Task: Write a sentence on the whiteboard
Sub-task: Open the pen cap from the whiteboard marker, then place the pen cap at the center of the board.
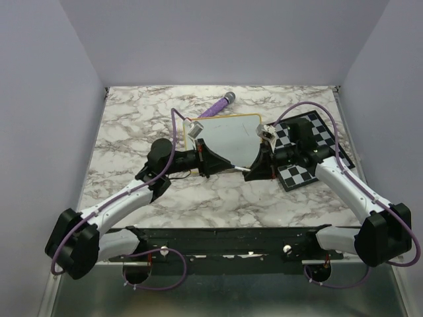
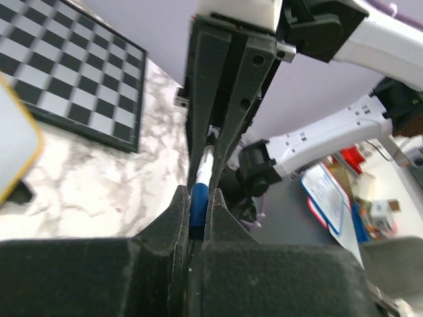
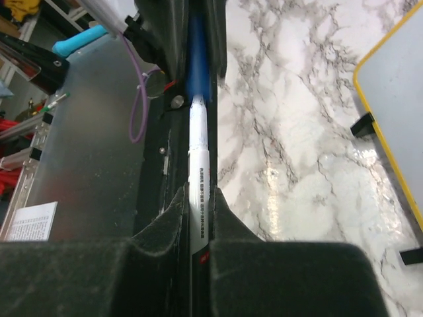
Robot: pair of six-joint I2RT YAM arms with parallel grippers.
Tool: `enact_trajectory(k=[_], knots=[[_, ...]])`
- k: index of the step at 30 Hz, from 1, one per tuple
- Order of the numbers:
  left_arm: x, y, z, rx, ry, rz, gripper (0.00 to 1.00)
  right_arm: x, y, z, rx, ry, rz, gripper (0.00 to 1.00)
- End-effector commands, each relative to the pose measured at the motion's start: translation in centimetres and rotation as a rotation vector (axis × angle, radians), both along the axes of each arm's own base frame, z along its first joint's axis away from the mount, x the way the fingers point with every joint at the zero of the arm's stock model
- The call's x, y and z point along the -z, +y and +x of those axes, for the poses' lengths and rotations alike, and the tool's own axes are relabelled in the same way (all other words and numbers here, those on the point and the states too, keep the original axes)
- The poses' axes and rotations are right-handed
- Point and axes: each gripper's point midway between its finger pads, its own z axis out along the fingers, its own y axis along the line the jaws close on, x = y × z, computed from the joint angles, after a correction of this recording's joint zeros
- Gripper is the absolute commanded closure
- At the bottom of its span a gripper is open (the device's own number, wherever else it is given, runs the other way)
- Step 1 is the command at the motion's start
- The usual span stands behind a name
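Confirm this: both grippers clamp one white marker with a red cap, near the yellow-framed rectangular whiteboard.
No: the cap is blue, not red, as the left wrist view shows. The left gripper and right gripper do clamp the white marker near the yellow-framed rectangular whiteboard.

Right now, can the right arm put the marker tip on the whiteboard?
Probably not yet. The marker is clamped at both ends: right gripper on the white barrel, left gripper on the blue cap, which is coming off. The whiteboard lies close by, blank.
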Motion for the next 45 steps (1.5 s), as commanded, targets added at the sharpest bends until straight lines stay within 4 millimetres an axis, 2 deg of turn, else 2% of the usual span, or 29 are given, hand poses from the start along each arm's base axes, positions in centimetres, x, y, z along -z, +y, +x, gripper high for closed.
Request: enact_trajectory(k=[1,2,4,6,7,8,9,10,11,12,14,15,16,18,19,20,22,23,25,26,28,29,31,32,34,35,36,39,45], knots=[[-0.1,5.6,3.2,-0.182,-0.029,0.034,1.0,-0.3,-0.8,-0.2,0.008,-0.032,-0.02,0.99],[-1.0,6.9,3.4,-0.215,-0.05,0.023,1.0,-0.2,-0.8,-0.3,0.003,-0.038,-0.018,0.99],[-0.5,9.5,4.7,-0.298,-0.016,0.054,1.0,-0.1,-0.8,-0.3,0.002,-0.04,-0.024,0.99],[-0.6,11.1,5.0,-0.356,-0.011,0.07,1.0,0.1,-0.8,-0.1,0.006,-0.051,-0.033,0.99],[0.9,12.3,5.9,-0.433,0.065,0.114,1.0,0.4,-1.0,0.3,0.03,-0.063,-0.058,0.99],[1.3,14.0,6.7,-0.528,0.084,0.135,1.0,0.7,-1.1,0.7,0.053,-0.061,-0.075,0.99],[2.7,15.5,7.3,-0.619,0.126,0.175,1.0,0.7,-1.1,1.3,0.083,-0.09,-0.086,0.99],[5.4,18.2,8.2,-0.782,0.223,0.253,1.0,1.5,-1.5,2.3,0.145,-0.104,-0.136,0.99],[5.8,20.4,8.5,-0.885,0.238,0.257,1.0,1.7,-1.7,2.8,0.184,-0.098,-0.157,0.99],[8.0,21.7,8.3,-0.959,0.319,0.26,1.0,1.5,-1.8,3.4,0.219,-0.127,-0.162,0.99],[9.0,24.2,8.8,-1.085,0.336,0.229,1.0,2.0,-2.3,4.3,0.285,-0.128,-0.198,0.99],[10.6,25.5,8.9,-1.137,0.375,0.238,1.0,2.1,-2.3,4.5,0.294,-0.134,-0.2,1.0],[11.0,26.0,9.3,-1.159,0.395,0.219,1.0,2.1,-2.4,4.7,0.312,-0.138,-0.209,0.99],[13.0,26.9,10.0,-1.189,0.47,0.207,1.0,2.0,-2.5,4.8,0.322,-0.141,-0.21,0.99],[12.7,27.4,10.9,-1.214,0.445,0.188,1.0,1.9,-2.5,4.7,0.323,-0.143,-0.209,1.0],[14.4,28.0,11.4,-1.24,0.493,0.229,1.0,1.8,-2.5,4.7,0.325,-0.143,-0.206,0.99],[14.7,29.1,12.7,-1.29,0.487,0.256,1.0,1.8,-2.5,4.7,0.328,-0.144,-0.207,0.99],[16.2,29.4,13.1,-1.295,0.514,0.305,1.0,1.8,-2.6,4.7,0.332,-0.146,-0.209,0.99],[16.9,30.3,14.0,-1.331,0.522,0.341,1.0,1.7,-2.6,4.7,0.332,-0.148,-0.207,0.99],[18.6,30.6,14.2,-1.333,0.573,0.375,1.0,1.6,-2.6,4.6,0.33,-0.151,-0.205,1.0],[19.5,31.1,14.9,-1.354,0.594,0.392,1.0,1.4,-2.6,4.6,0.329,-0.151,-0.2,0.99],[21.1,31.3,14.9,-1.358,0.636,0.418,1.0,1.5,-2.6,4.6,0.329,-0.148,-0.202,0.99],[22.3,31.7,15.1,-1.38,0.658,0.447,1.0,1.4,-2.6,4.4,0.324,-0.147,-0.198,0.99],[23.4,32.0,14.8,-1.39,0.69,0.476,0.98,1.4,-2.6,4.4,0.323,-0.147,-0.196,0.99],[24.2,32.3,14.5,-1.4,0.701,0.508,0.91,1.3,-2.7,4.4,0.326,-0.154,-0.196,0.99],[24.2,32.6,14.5,-1.417,0.693,0.509,0.88,1.3,-2.7,4.4,0.327,-0.156,-0.195,1.0],[24.4,32.8,14.2,-1.425,0.697,0.517,0.76,1.3,-2.7,4.4,0.327,-0.154,-0.195,1.0],[23.7,33.0,14.1,-1.442,0.683,0.506,0.58,1.5,-2.7,4.4,0.321,-0.148,-0.197,1.0],[22.3,33.1,14.0,-1.447,0.67,0.502,0.46,1.4,-2.8,4.4,0.316,-0.149,-0.196,0.99]])
